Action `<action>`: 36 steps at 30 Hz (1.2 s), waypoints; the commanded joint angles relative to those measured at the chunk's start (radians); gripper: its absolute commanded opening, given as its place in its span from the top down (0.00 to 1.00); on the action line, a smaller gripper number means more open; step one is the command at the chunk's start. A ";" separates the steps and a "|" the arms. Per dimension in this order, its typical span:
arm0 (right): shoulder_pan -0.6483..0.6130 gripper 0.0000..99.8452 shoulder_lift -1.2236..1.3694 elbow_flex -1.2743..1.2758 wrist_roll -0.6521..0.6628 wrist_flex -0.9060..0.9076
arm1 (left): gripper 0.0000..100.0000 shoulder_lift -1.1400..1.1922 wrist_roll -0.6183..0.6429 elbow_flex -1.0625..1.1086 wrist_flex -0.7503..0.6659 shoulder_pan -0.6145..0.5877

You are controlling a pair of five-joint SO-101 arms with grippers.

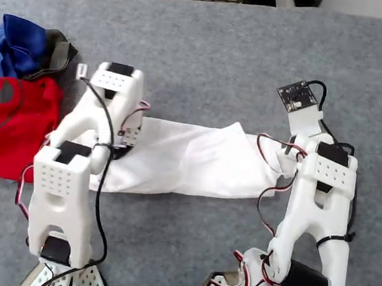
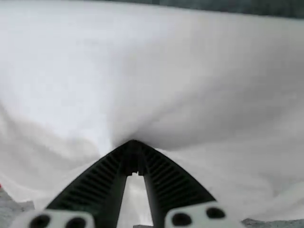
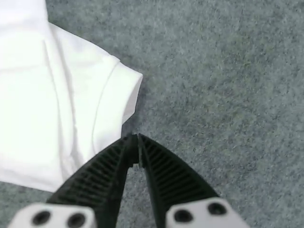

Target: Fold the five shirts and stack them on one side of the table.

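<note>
A white shirt lies folded into a long strip across the middle of the grey table. My left gripper is down on the strip's left end. In the left wrist view the left gripper is shut on the white shirt, and the cloth puckers at its tips. My right gripper sits at the strip's right end. In the right wrist view the right gripper is shut, its tips just beside the hem of the white shirt's sleeve, with no cloth visible between them.
At the table's left edge lie a red shirt, a crumpled blue shirt and a dark one. Bare grey felt stretches behind and to the right of the white strip.
</note>
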 commanded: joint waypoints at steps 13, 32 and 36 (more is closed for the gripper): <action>0.012 0.99 0.088 -0.067 -0.060 -0.005 | 0.97 -0.224 -0.126 0.188 0.089 -0.177; 0.003 0.80 0.099 -0.191 -0.305 0.235 | 0.97 -0.652 -0.339 0.418 0.051 -0.449; -0.032 0.75 0.102 -0.186 -0.345 0.230 | 0.97 -0.655 -0.209 0.346 0.025 -0.364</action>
